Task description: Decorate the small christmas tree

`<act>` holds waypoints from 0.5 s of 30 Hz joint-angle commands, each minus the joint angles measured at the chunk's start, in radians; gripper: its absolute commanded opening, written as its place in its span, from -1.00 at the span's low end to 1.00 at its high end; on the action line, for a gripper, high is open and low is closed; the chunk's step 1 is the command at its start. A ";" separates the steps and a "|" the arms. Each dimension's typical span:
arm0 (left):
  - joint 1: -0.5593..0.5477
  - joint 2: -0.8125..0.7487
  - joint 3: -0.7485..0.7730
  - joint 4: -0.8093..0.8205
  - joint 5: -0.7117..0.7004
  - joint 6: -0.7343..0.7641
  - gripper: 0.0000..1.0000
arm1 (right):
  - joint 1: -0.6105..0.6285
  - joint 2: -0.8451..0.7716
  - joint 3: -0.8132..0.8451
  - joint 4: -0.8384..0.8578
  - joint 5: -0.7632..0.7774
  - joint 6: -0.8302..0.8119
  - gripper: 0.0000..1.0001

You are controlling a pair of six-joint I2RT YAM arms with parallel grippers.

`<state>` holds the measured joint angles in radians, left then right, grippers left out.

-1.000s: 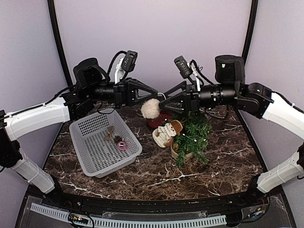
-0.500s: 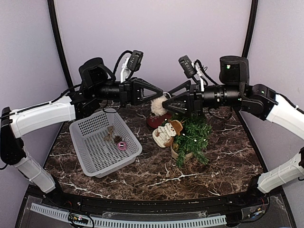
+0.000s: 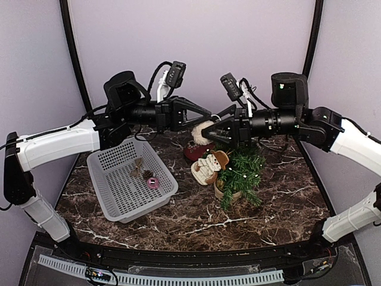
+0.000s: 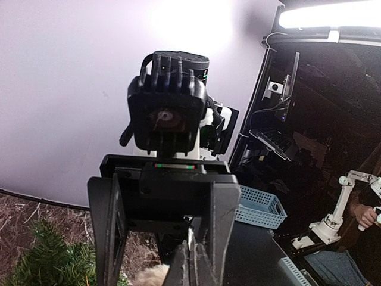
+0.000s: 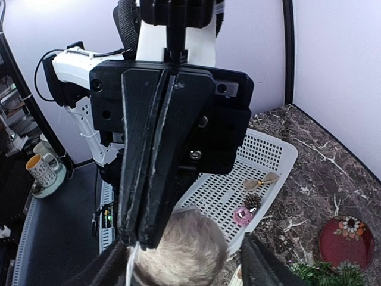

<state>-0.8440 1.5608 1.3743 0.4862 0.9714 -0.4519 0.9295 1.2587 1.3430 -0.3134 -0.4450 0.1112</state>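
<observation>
The small christmas tree (image 3: 242, 170) stands in a beige pot (image 3: 228, 193) right of centre, with a snowman ornament (image 3: 209, 167) leaning on it. My left gripper (image 3: 205, 114) is shut on the white string of a fluffy cream pom-pom (image 3: 200, 134), which hangs in the air left of the tree top. In the left wrist view the fingers (image 4: 190, 271) pinch the string above the pom-pom (image 4: 152, 276). My right gripper (image 3: 209, 130) faces it, open, its jaws on either side of the pom-pom (image 5: 178, 250) without gripping it (image 5: 187, 265).
A red round plate (image 3: 191, 153) lies behind the snowman. A white mesh basket (image 3: 113, 190) at the left holds a pink bauble (image 3: 153, 182), a pine cone (image 3: 147, 174) and a bow (image 3: 138, 167). Dark marble table (image 3: 268, 208).
My left gripper has carried the pom-pom to the right, toward the right gripper. The two grippers now meet nose to nose, with the pom-pom between the right jaws.
</observation>
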 commanded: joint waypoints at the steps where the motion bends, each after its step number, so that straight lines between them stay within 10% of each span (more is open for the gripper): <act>1: -0.013 0.002 0.029 0.046 -0.010 -0.013 -1.00 | 0.006 0.008 0.003 0.044 -0.016 -0.006 -0.05; 6: -0.014 -0.010 0.011 0.057 -0.039 -0.014 -1.00 | 0.006 -0.014 -0.011 0.037 -0.035 -0.031 -0.64; 15: -0.014 -0.104 -0.095 0.032 -0.173 0.022 -0.89 | 0.006 -0.099 -0.048 -0.014 -0.012 -0.083 -0.87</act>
<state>-0.8539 1.5482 1.3350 0.5037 0.8677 -0.4534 0.9295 1.2194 1.3102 -0.3233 -0.4641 0.0647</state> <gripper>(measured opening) 0.051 0.193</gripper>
